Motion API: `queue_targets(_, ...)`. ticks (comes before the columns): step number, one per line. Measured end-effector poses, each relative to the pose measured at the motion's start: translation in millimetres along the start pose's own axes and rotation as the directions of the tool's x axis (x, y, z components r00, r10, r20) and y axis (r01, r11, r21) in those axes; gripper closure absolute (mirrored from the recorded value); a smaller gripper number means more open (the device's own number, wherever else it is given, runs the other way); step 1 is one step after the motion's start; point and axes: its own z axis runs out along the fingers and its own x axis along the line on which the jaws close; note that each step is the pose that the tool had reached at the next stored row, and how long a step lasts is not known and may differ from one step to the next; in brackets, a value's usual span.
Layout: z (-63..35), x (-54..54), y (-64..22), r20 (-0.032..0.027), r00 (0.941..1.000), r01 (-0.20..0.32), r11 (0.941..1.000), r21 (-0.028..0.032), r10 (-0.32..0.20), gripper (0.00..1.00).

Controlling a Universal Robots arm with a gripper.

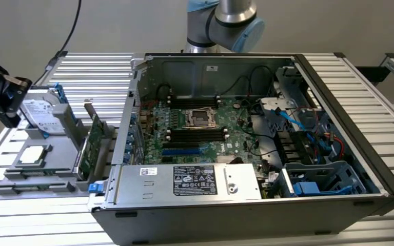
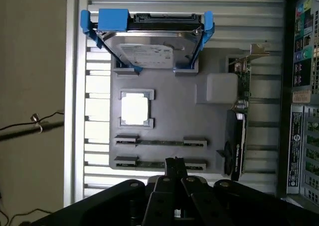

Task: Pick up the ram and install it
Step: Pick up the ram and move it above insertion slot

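We see the gripper (image 2: 175, 163) closed over the ram (image 2: 149, 164) on the tray (image 2: 199, 121), at nine o'clock of the case (image 1: 252, 225) in the exterior view

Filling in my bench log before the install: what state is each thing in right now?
Gripper: shut, above the tray, holding nothing.
Ram sticks: lying in the tray.
Processor: in its tray pocket.
Hard drive: in its blue caddy.
Expansion card: standing on edge.
Computer case: open.
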Motion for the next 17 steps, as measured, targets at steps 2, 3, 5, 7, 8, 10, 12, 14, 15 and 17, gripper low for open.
queue_targets(2, 1.6, -0.1, -0.1, -0.0019, 0.9994, 0.036, 0.9994, 0.0012, -0.036, 0.89)
queue_targets(3, 2.5, -0.1, -0.1, -0.0027, 0.9985, 0.054, 0.9985, 0.0017, -0.054, 0.89)
queue_targets(5, 4.2, -0.2, -0.2, -0.0048, 0.9959, 0.091, 0.9959, 0.0030, -0.091, 0.89)
queue_targets(7, 5.7, -0.2, -0.3, -0.0069, 0.9919, 0.126, 0.9920, 0.0042, -0.126, 0.89)
queue_targets(8, 6.5, -0.3, -0.4, -0.0078, 0.9895, 0.144, 0.9895, 0.0047, -0.144, 0.89)
queue_targets(10, 8.0, -0.4, -0.5, -0.0101, 0.9835, 0.181, 0.9835, 0.0058, -0.181, 0.89)
queue_targets(12, 9.3, -0.4, -0.5, -0.0122, 0.9764, 0.216, 0.9764, 0.0068, -0.216, 0.89)
queue_targets(14, 10.3, -0.4, -0.6, -0.0144, 0.9680, 0.251, 0.9680, 0.0077, -0.251, 0.89)
queue_targets(15, 10.8, -0.4, -0.6, -0.0155, 0.9633, 0.268, 0.9633, 0.0080, -0.268, 0.89)
queue_targets(17, 11.1, -0.4, -0.6, -0.0182, 0.9528, 0.303, 0.9529, 0.0088, -0.303, 0.89)
